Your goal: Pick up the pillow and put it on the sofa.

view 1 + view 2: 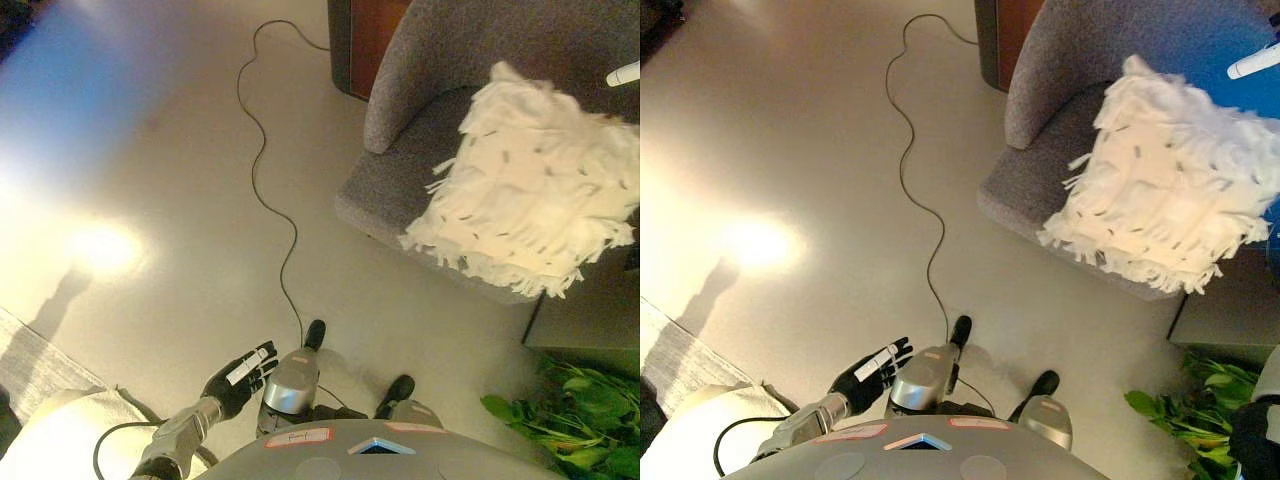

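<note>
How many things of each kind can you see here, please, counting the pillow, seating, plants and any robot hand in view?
Pillow: 1, white and fringed, over the seat edge.
Sofa: 1, grey.
Plant: 1, green, leafy, lower right.
Robot hand: 1 plainly shown, the left robot hand, fingers straight, holding nothing; the right robot hand cannot be made out.
Total: 4.

Both views come off the robot's head, looking pretty much straight down at the floor [180, 200] in front of it, from standing height. They sit side by side, so the right eye view is just nudged over a bit. Both catch the same stuff: the grey sofa [400, 190] and white pillow [1170, 195] top right, plant [575, 420] bottom right, left hand [870, 372] at the lower edge.
</note>
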{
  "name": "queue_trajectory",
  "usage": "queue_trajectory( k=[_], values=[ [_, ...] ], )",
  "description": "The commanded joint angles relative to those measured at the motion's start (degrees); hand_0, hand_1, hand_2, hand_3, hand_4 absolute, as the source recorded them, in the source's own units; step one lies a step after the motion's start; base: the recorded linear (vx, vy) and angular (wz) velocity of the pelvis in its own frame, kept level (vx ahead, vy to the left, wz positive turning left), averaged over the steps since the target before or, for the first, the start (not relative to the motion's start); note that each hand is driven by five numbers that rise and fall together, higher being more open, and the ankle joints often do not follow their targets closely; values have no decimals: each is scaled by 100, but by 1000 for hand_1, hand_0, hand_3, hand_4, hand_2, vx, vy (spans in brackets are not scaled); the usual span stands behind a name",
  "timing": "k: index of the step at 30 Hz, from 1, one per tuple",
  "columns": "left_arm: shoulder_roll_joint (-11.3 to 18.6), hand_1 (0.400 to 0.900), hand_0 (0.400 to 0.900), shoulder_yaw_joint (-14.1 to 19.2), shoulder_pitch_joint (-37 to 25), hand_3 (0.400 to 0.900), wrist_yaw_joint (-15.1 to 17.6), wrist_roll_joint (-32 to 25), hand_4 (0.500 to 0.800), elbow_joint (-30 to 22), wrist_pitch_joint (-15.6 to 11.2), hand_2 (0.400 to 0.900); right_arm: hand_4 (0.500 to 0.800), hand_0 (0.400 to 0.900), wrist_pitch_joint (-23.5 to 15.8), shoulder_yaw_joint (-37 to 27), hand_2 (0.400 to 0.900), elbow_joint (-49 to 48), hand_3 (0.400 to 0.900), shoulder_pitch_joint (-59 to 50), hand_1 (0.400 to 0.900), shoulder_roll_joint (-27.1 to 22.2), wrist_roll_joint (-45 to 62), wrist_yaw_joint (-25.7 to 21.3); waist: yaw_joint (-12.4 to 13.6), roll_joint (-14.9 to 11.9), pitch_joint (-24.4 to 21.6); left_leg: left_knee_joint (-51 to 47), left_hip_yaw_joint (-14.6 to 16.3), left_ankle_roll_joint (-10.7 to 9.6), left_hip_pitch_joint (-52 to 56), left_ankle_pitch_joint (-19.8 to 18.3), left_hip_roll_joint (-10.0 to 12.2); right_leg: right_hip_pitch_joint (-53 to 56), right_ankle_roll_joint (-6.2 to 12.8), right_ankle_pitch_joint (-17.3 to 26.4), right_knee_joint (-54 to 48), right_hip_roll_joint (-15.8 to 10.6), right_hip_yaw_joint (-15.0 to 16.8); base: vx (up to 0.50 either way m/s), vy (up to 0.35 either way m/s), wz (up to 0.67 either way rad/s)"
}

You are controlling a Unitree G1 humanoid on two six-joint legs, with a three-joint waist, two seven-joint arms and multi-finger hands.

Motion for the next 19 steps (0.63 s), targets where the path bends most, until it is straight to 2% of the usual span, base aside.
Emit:
queue_trajectory(
  k=[1,6,9,13,17,19],
  values=[
    [350,900,900,-408,53,900,-98,-167,800,-55,-75,900,800,900,-37,976,900,-159,900,-1112,900,-461,-251,-430,113,-417,-352,4,282,-211,29,-539,-178,-152,-237,-301,13,260,-26,27,-9,-4],
    [361,900,900,-405,8,900,-85,-122,800,80,-65,900,800,900,31,900,900,-180,900,-919,900,-507,-214,-333,43,-467,-485,-26,320,-189,110,-556,-164,-125,-206,-297,13,255,13,37,-7,-4],
    [356,900,900,-397,-15,900,-71,-117,800,156,-67,900,800,900,-71,726,900,-210,900,-737,900,-504,7,-311,-10,-489,-579,-36,370,-182,170,-589,-142,-94,-197,-316,13,263,39,32,-4,-5],
    [313,900,900,-298,-147,900,-25,-24,800,329,-44,900,800,900,-366,-4,900,-453,900,203,900,-386,560,-304,-130,-525,-662,-57,431,-168,267,-649,-119,-66,-165,-323,13,259,86,-7,-4,-1],
    [220,900,900,-178,-309,900,131,173,800,531,-142,900,800,900,-739,-1104,900,-1073,900,2071,900,1,650,-351,-347,-567,-718,-57,586,-115,420,-748,-71,-3,-130,-309,13,255,172,-27,-34,-16],
    [212,900,900,-159,-390,900,188,171,800,591,-157,900,800,900,-827,-1450,900,-1304,900,2726,900,221,684,-419,-428,-579,-740,-57,653,-92,483,-776,-47,25,-125,-300,13,266,210,-18,-31,-16]
  ],
)
